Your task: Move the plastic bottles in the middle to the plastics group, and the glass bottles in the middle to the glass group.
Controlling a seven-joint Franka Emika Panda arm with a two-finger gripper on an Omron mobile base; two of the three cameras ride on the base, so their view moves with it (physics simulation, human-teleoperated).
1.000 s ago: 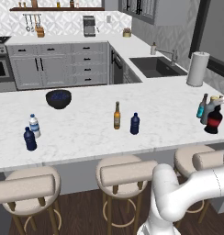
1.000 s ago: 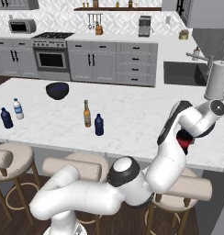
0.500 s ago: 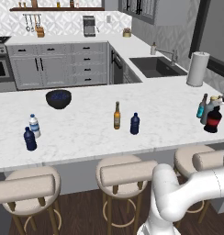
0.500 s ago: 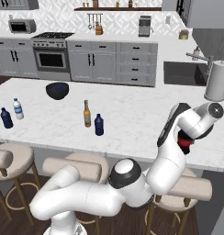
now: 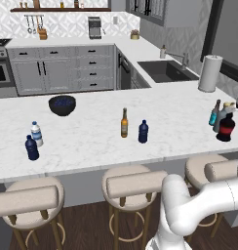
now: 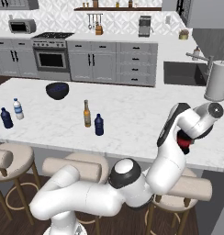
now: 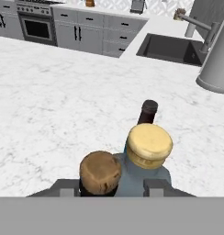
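Vs 1 s back: barely any change in the base views. Arm pose is the same, wrist parked over the right end of the counter (image 5: 87,124), and only the red-label bottle has shifted slightly. Red-label bottle (image 5: 225,128) stands upright on the counter just beside the glass grp, touching or nearly touching the grey-blue bottle (image 5: 221,117), with the teal bottle (image 5: 214,113) right behind; same spot as 0.5 s ago. In the hand view the gripper (image 7: 109,186) sits straight above it: the brown cap is between the fingers (image 7: 154,185), which stand apart, wider than the cap, no clamp visible. Grey-blue's tan cap and teal's dark neck are just beyond. Amber bottle (image 5: 124,123) and mid navy bottle (image 5: 143,132) are unmoved mid-counter, near each other, well apart from both grps. Plastics grp at the left end is unchanged: navy (image 5: 31,148) + water bottle (image 5: 37,134) side by side.
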